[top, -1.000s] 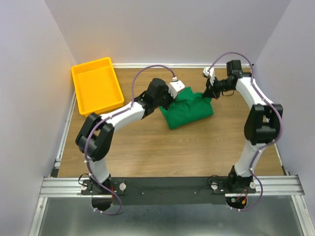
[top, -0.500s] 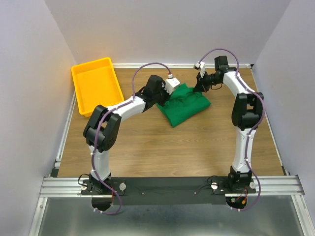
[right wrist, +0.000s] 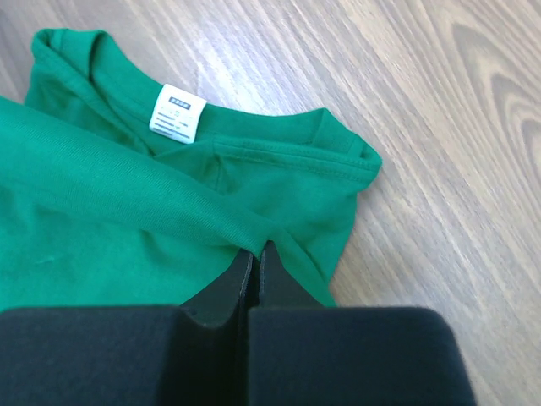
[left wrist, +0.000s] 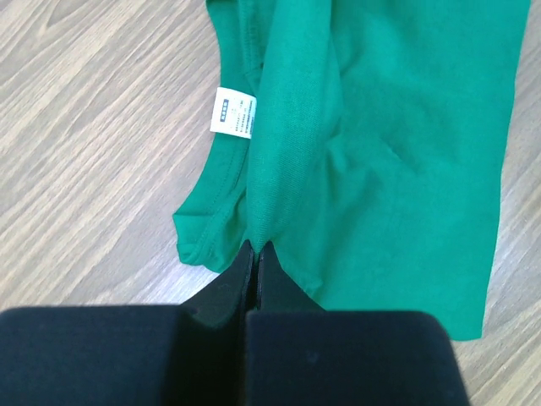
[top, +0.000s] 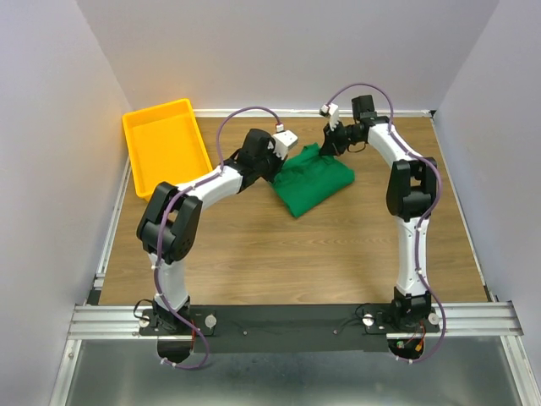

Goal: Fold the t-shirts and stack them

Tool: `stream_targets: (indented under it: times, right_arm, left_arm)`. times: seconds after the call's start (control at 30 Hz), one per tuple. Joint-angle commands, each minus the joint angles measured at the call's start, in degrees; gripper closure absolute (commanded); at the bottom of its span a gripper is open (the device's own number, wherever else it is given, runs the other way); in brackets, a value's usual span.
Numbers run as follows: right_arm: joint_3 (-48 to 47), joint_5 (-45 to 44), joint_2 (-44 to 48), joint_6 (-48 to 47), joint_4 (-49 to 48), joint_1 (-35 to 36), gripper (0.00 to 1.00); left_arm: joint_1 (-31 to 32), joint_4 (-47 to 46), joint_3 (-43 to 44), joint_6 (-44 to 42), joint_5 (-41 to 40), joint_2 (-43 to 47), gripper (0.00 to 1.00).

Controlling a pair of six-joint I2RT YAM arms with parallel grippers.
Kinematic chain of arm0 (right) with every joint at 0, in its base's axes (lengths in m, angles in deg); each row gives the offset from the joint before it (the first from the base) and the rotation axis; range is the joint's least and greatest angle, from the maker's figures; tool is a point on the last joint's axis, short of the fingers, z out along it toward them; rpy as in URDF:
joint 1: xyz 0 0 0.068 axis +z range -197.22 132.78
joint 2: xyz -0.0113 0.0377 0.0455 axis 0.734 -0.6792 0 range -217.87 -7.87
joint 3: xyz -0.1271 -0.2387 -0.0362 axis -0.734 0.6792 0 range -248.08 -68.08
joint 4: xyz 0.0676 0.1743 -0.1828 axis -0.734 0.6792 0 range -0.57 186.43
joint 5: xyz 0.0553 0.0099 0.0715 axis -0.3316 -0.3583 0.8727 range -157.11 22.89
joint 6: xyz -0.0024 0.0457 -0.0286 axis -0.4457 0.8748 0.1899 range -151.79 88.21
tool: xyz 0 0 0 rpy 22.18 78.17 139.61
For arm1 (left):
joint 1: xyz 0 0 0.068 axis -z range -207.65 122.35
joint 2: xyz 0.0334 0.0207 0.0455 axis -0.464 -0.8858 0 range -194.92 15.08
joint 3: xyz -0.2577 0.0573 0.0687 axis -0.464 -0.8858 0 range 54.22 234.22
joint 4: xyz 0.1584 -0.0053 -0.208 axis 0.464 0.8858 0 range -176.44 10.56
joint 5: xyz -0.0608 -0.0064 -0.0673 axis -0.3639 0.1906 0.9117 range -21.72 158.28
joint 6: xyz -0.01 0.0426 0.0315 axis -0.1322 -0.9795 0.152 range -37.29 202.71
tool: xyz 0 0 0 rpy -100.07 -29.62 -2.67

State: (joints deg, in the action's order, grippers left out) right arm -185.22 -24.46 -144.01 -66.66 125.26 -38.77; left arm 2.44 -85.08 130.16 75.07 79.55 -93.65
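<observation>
A folded green t-shirt [top: 311, 179] lies on the wooden table at the back middle. Its white neck tag shows in the left wrist view [left wrist: 233, 112] and in the right wrist view [right wrist: 177, 112]. My left gripper [top: 280, 161] is shut on a fold of the t-shirt at its far left edge; in its wrist view the jaws [left wrist: 255, 250] pinch the green cloth [left wrist: 380, 127]. My right gripper [top: 330, 145] is shut on the far right edge near the collar; its jaws [right wrist: 256, 250] pinch the cloth [right wrist: 93, 220].
An empty yellow tray [top: 166, 149] stands at the back left of the table. Walls close in on the left, back and right. Bare wooden table [top: 296, 254] lies in front of the shirt.
Both grippers have moved left and toward the back, dragging the t-shirt with them. The right arm has stretched farther out.
</observation>
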Motion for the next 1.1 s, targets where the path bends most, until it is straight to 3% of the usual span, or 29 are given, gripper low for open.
stream_targets:
  times: [0.0,0.23,0.4,0.43,0.5,0.53,0.57,0.6,0.67,0.73,0.8,0.87,0.93,0.97,1.0,1.03,1.07]
  right_arm:
    - [-1.6,-3.5,-1.2,4.1,-3.2,-0.1,0.95]
    - [-1.9,-5.0,-2.0,6.7,-4.7,0.1,0.93]
    - [-4.5,-7.1,-3.3,11.9,-5.7,0.3,0.87]
    - [-5.0,-7.5,-3.8,12.8,-5.8,0.4,0.83]
    - [-6.2,-9.5,-4.0,16.7,-7.1,0.8,0.76]
    - [-6.5,-10.7,-4.0,18.7,-7.8,0.9,0.64]
    - [-6.7,-11.8,-3.9,20.8,-8.7,0.9,0.57]
    - [-6.6,-14.8,-3.6,25.2,-10.6,0.9,0.48]
    - [-6.8,-18.4,-2.3,28.5,-11.7,0.9,0.43]
    - [-5.9,-23.9,-0.6,32.0,-12.5,0.9,0.30]
    - [-4.2,-23.0,2.2,33.0,-12.5,0.2,0.30]
    - [-0.5,-19.3,4.0,34.6,-12.5,-1.7,0.30]
    - [3.4,-5.7,6.8,36.0,-12.1,-3.9,0.35]
    - [7.3,6.1,7.5,32.9,-12.1,-4.4,0.43]
    - [9.1,9.7,8.8,32.0,-12.0,-4.3,0.59]
    - [10.4,12.7,8.8,31.6,-11.9,-4.1,0.64]
    - [10.1,16.6,8.3,31.9,-11.1,-3.8,0.77]
  left_arm:
    - [-0.6,0.0,1.0,1.2,-1.6,-1.2,1.00]
    - [-1.0,1.7,4.7,1.3,-1.2,-4.7,1.00]
    - [-1.5,2.2,5.7,3.3,-5.4,-6.1,1.00]
    - [-1.9,2.2,6.3,4.6,-7.5,-6.6,0.96]
    - [-2.2,2.6,7.7,6.5,-10.6,-7.5,0.75]
    - [-2.5,3.1,9.9,7.4,-15.4,-8.3,0.60]
    - [-2.7,3.5,11.2,9.4,-17.7,-8.8,0.54]
    - [-2.8,4.8,14.6,10.2,-20.7,-9.4,0.27]
    - [-3.3,6.3,18.2,12.4,-30.5,-9.6,0.25]
    - [-3.6,7.0,21.7,13.1,-35.1,-8.0,0.19]
    - [-4.2,6.7,22.1,12.6,-37.1,-4.2,0.19]
    - [-4.5,4.6,19.3,12.3,-32.0,-0.5,0.21]
    - [-5.2,2.2,15.5,14.9,-22.1,5.3,0.25]
    - [-5.6,-0.5,11.1,18.2,-10.2,8.0,0.34]
    - [-5.7,-2.9,7.8,20.4,-3.9,8.4,0.56]
    - [-5.6,-3.4,6.6,22.7,3.7,8.3,0.65]
    - [-5.5,-3.7,5.9,27.2,6.9,6.8,0.75]
